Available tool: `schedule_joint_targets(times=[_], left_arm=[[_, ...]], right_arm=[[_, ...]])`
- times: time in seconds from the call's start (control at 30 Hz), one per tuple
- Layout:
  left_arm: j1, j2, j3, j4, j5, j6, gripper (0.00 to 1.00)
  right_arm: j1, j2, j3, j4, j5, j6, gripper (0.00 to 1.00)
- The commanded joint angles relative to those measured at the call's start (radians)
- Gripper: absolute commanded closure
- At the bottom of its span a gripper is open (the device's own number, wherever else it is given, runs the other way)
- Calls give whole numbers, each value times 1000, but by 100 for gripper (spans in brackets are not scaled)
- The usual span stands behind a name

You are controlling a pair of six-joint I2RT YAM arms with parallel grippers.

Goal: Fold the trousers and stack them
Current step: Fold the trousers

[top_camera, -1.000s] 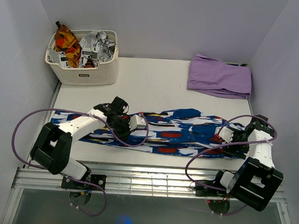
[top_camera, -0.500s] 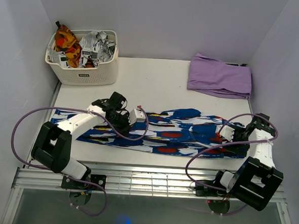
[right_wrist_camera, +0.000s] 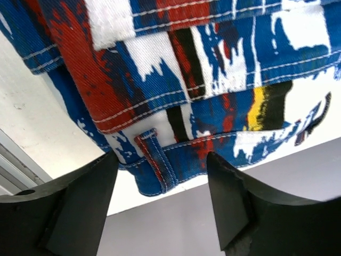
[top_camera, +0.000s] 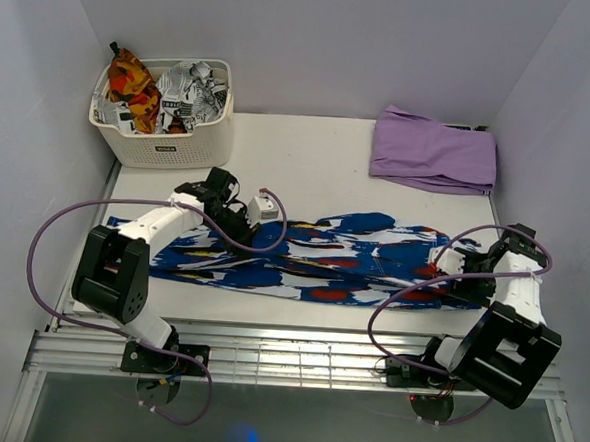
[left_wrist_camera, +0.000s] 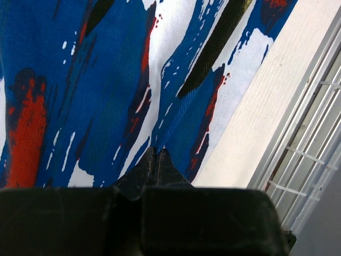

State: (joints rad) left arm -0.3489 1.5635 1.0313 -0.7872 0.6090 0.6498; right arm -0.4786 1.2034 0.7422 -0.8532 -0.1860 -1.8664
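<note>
- The trousers point(top_camera: 323, 258) lie flat, lengthwise along the tabletop's point(top_camera: 308, 172) near edge.
- The left hand point(left_wrist_camera: 155, 157) is pinched closed over a leg, with cloth caught between its fingertips.
- The right hand point(right_wrist_camera: 160, 160) is spread wide above the stitched waistband point(right_wrist_camera: 176, 144).
- Risk: the limp woven cloth may slip or bunch, skewing the fold.

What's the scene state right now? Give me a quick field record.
trousers: laid out full length along the near edge of the table
left pincer: shut, over the leg part
right pincer: open, at the waistband end
basket: far left corner, holds printed clothes
purple garment: far right corner
</note>
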Motion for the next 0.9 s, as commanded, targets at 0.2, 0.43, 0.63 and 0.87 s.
schedule_joint_targets(times=[0.2, 0.43, 0.63, 0.87], left_arm=[[13, 23, 44, -21, 9, 11, 100], [14, 53, 50, -24, 17, 22, 100], [14, 49, 62, -40, 17, 21, 100], [14, -25, 55, -61, 11, 39, 100]], right_arm=[[-8, -56, 62, -58, -24, -89, 12], [-2, -42, 9, 9, -9, -105, 21], [0, -16, 13, -23, -3, -103, 51], [0, -13, 55, -17, -21, -74, 92]])
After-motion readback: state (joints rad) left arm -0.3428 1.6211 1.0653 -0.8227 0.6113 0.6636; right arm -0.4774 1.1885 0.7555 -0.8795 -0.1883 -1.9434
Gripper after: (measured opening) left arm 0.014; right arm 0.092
